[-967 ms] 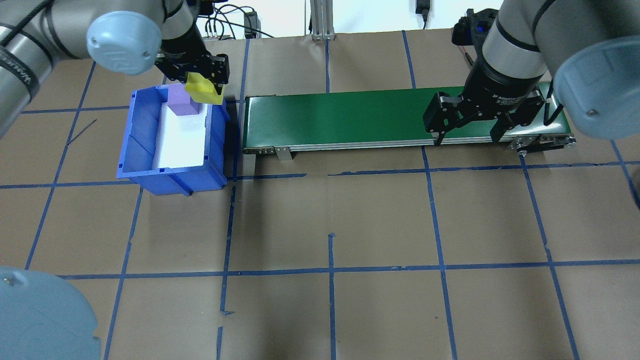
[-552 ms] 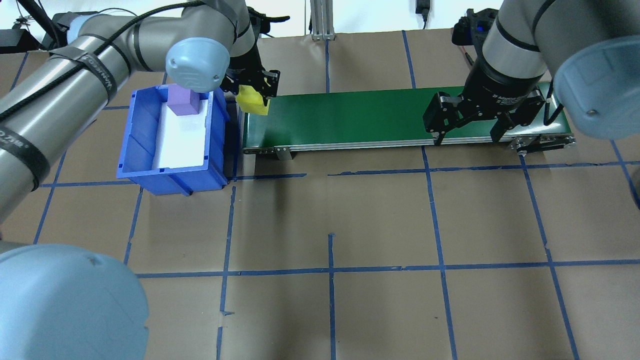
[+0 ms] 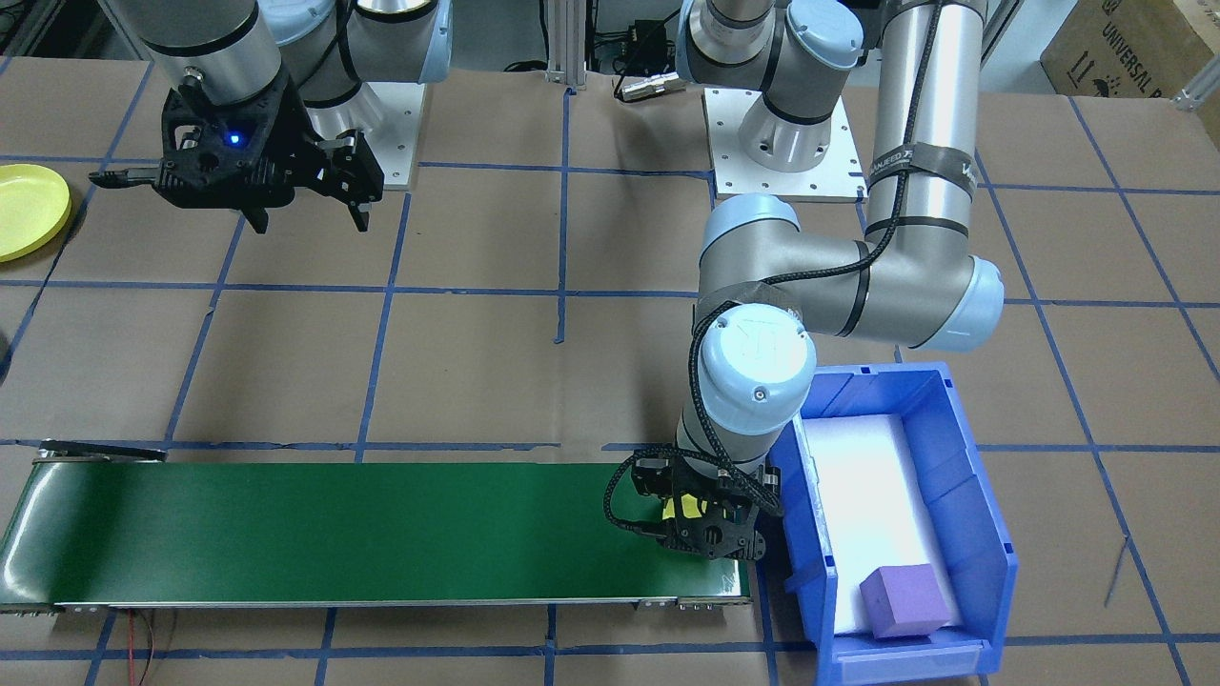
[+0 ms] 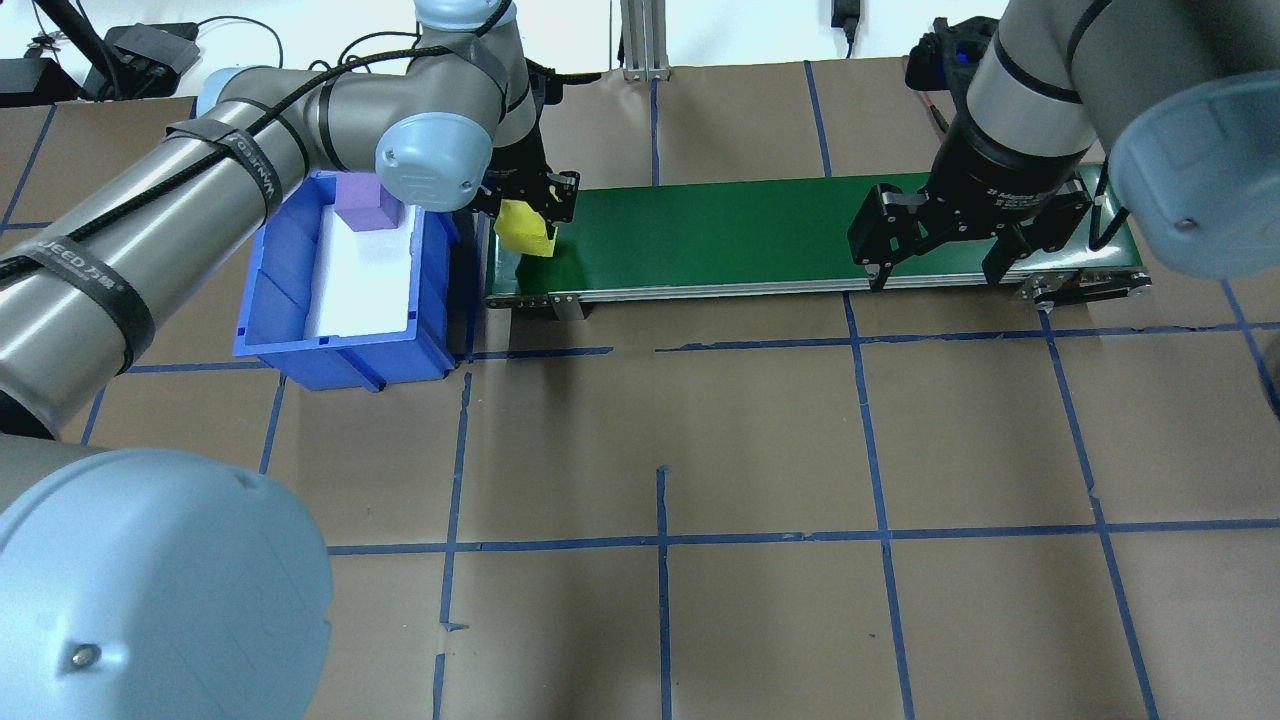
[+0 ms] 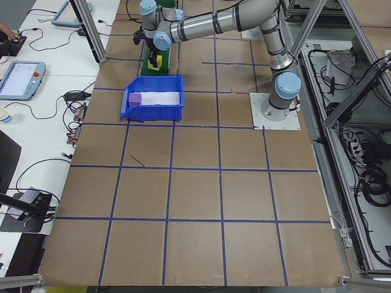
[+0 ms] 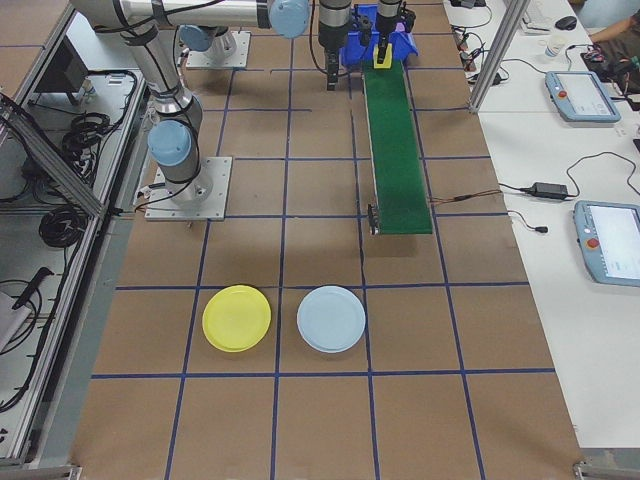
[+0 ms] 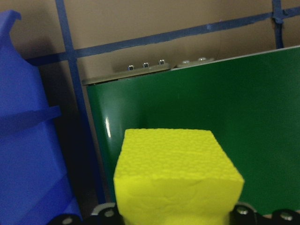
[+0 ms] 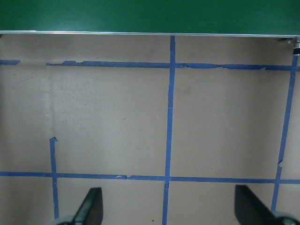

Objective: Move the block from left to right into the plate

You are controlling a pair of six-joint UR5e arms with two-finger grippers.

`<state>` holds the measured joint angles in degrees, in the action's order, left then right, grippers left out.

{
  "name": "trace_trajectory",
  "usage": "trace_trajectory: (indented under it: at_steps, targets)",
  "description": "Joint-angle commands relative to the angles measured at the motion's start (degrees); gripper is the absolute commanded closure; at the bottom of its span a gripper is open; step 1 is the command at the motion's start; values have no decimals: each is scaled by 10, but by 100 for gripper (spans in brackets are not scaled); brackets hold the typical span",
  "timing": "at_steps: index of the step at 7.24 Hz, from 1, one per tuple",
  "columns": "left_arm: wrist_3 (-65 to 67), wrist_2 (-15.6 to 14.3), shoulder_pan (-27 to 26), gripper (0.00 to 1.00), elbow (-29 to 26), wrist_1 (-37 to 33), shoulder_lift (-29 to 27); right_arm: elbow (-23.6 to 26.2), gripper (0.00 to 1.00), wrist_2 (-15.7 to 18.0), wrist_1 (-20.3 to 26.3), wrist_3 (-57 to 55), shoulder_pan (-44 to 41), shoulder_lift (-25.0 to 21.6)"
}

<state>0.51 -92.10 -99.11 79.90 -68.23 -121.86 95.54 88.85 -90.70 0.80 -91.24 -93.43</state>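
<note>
A yellow foam block (image 4: 527,230) hangs just above the left end of the green conveyor belt (image 4: 720,232). My left gripper (image 3: 706,535) is shut on it. The left wrist view shows the block (image 7: 176,173) filling the lower frame with the belt beneath. My right gripper (image 4: 936,282) hangs open and empty over the table in front of the belt; its fingers (image 8: 89,208) frame bare brown paper. The yellow plate (image 6: 236,318) lies on the table well beyond the belt's right end, and its edge (image 3: 24,195) also shows in the front view.
A blue bin (image 4: 340,345) with a white liner stands beside the belt's left end and holds a purple block (image 4: 365,203). A pale blue plate (image 6: 331,318) lies next to the yellow one. Blue tape lines grid the brown table.
My left gripper has carried the yellow block rightward from over the bin's back corner to above the belt's left end. The right arm has stayed put.
</note>
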Motion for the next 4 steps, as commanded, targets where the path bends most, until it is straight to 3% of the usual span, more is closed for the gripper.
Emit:
trace_trajectory:
  at_steps: [1,2,4]
  targets:
    - [10,3,0,0,-1,1,1,-1,0,6,3,2,2,0]
    - [18,6,-1,0,-6,2,10,-5,0,7,-2,6,3,1]
    - [33,48,-3,0,-9,-3,71,-24,0,-3,-8,93,33,1]
